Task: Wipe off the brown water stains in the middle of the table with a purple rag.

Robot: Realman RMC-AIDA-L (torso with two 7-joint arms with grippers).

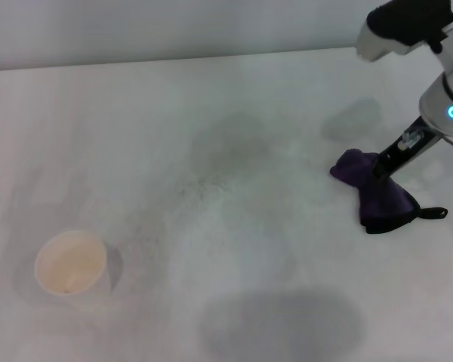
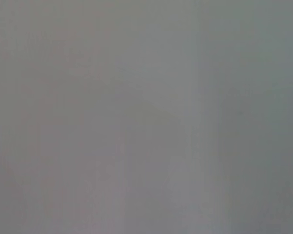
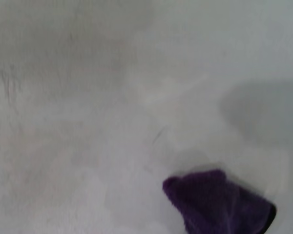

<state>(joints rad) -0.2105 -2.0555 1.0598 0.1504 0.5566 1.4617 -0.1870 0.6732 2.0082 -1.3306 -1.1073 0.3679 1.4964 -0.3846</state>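
Observation:
The purple rag [image 1: 381, 197] lies bunched on the white table [image 1: 211, 90] at the right, its black loop [image 1: 436, 213] trailing toward the right edge. My right gripper [image 1: 379, 167] comes down from the upper right, and its dark fingers are closed on the rag's upper fold. The rag also shows in the right wrist view [image 3: 219, 204], at the edge of the picture. No tan-brown stain shows. The middle of the table holds only faint grey smudges [image 1: 234, 143]. My left gripper is out of view, and the left wrist view is plain grey.
A white paper cup [image 1: 70, 262] stands upright at the front left. The table's far edge [image 1: 174, 60] meets a pale wall. Soft shadows [image 1: 351, 119] lie at the front centre [image 1: 279, 324] and beside the right arm.

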